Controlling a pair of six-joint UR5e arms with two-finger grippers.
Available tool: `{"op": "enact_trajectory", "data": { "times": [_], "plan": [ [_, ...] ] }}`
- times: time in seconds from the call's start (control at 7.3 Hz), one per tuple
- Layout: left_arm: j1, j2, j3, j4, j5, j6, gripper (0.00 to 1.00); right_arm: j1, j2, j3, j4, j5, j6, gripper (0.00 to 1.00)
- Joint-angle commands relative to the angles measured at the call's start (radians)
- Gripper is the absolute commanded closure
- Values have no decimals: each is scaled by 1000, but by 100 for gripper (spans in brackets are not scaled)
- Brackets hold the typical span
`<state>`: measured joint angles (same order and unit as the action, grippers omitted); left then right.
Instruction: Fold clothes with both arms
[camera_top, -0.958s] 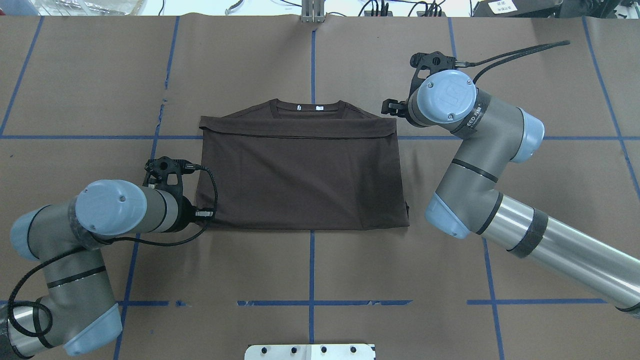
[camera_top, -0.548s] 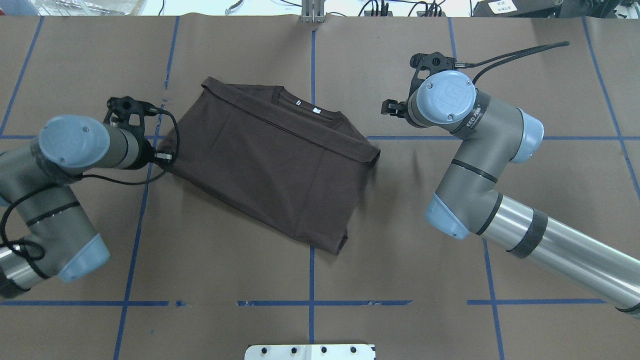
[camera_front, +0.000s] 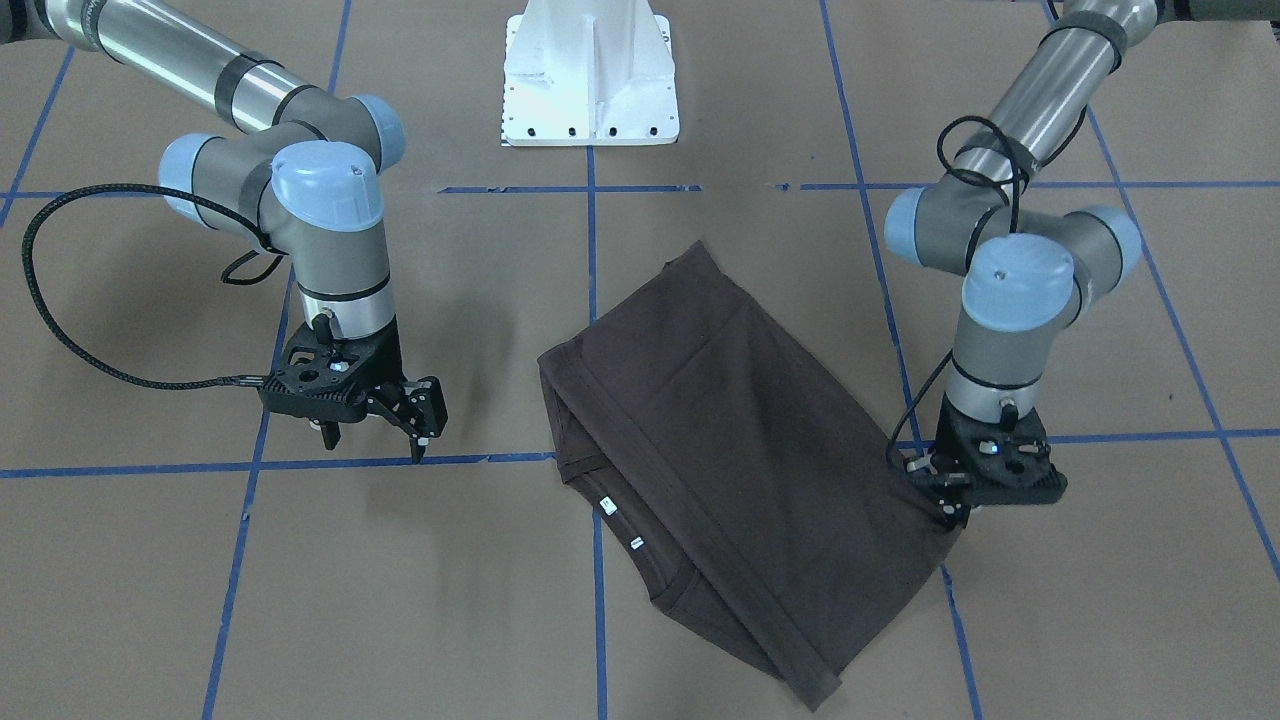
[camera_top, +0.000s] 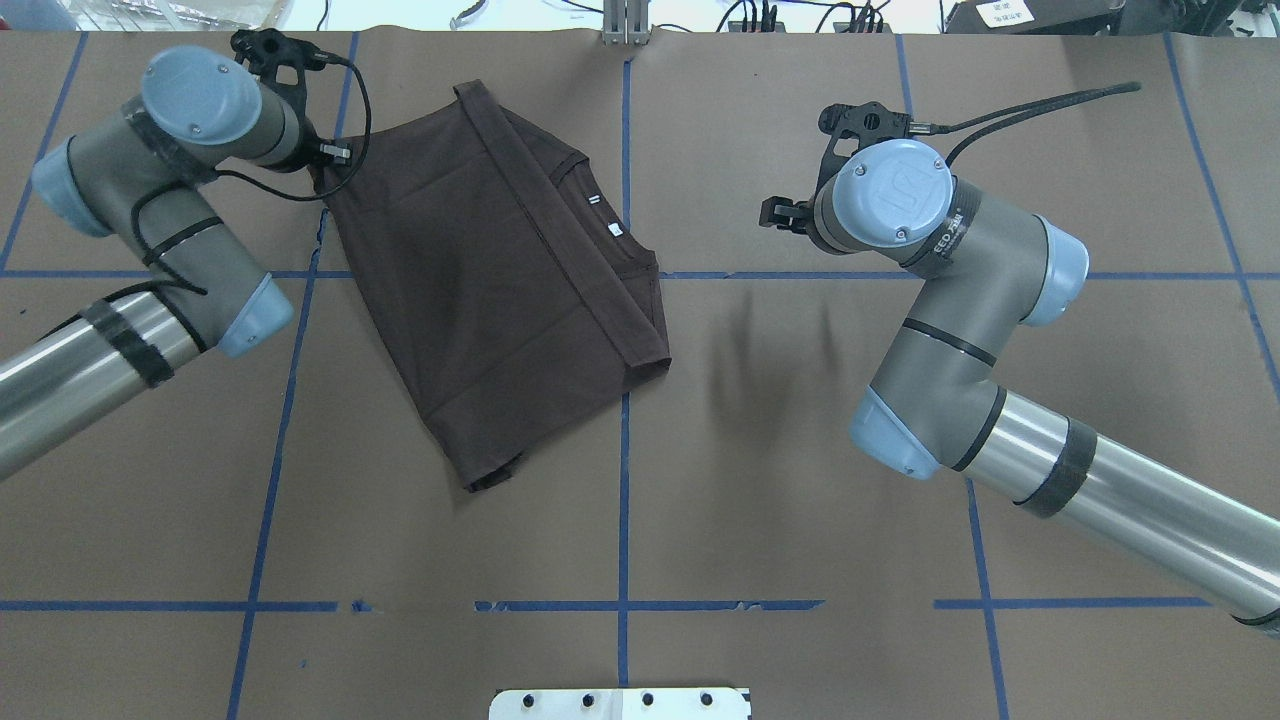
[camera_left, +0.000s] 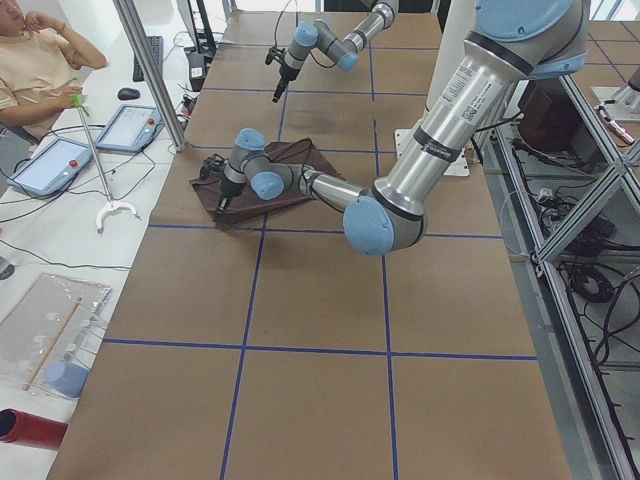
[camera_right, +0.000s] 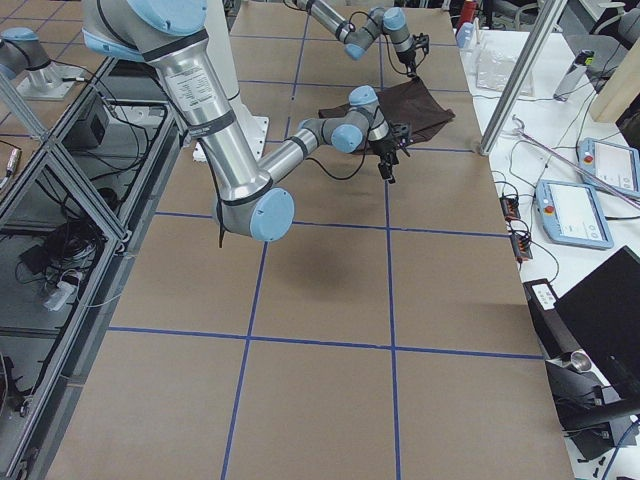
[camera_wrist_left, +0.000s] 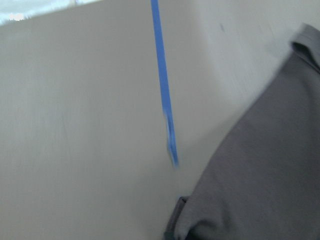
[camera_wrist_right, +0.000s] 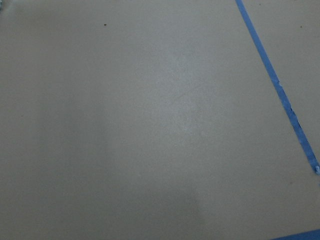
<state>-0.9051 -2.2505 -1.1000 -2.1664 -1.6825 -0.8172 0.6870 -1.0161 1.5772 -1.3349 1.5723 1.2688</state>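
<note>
Overhead and front views face each other, sharing T-shirt (camera_top: 500, 280); wrist cams close.

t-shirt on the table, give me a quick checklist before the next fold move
1. Left gripper pinching a corner of the dark brown T-shirt: ok.
2. Right gripper open, empty, apart from the shirt: ok.
3. Shirt square to the blue tape lines: not ok, it lies askew.
4. Folded layers flat, white neck tags exposed: ok.
5. Depth of the left grip: cannot tell, the wrist hides it.
</note>
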Motion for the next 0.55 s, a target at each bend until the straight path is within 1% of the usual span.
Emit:
{"op": "enact_trajectory", "data": {
  "times": [0.0, 0.14, 0.27, 0.41],
  "plan": [
    [-15, -142, 195, -87, 4, -5, 100, -1, -1, 17, -1, 0, 3, 0],
    [-26, -103, 187, -107, 4, 24, 1, -12, 1, 21, 0, 0, 4, 0],
    [-52, -65, 183, -171, 3, 99, 0, -35, 16, 20, 0, 0, 12, 0],
    [-95, -40, 145, -191, -11, 213, 0, -56, 48, 11, 11, -3, 41, 0]
  ]
}}
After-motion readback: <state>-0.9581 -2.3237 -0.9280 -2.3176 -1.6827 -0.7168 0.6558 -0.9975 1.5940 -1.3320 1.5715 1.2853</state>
